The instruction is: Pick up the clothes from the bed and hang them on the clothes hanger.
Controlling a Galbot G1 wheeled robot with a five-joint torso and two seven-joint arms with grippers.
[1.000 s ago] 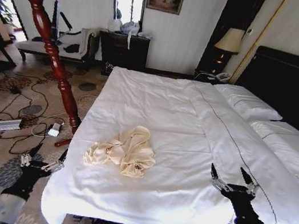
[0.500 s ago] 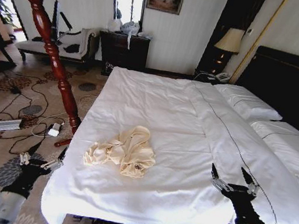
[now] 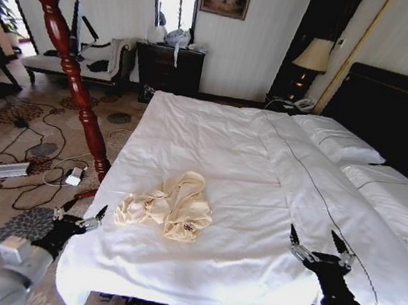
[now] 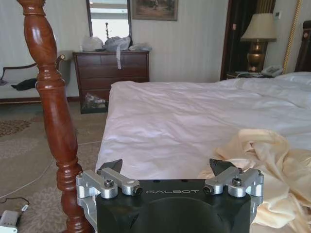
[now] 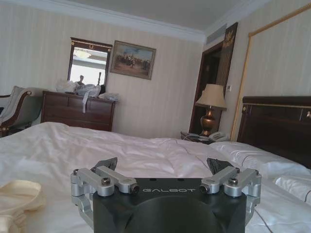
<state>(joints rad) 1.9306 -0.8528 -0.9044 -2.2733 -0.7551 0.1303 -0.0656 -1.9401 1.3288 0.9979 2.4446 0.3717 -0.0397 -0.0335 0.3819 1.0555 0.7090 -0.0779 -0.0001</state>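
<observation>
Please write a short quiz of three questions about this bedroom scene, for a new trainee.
1. True or false: the top lies crumpled on the bed.
2. Which gripper is nearer to the top? A) left gripper B) right gripper
3. Fill in: both grippers are ____ and hold nothing.

Key: 1 true. 2 A: the left gripper is at the bed's edge beside the top, the right gripper hangs over the duvet farther away. 3 open.

"GALBOT" on both hands' housings (image 4: 172,191) (image 5: 169,190)
</observation>
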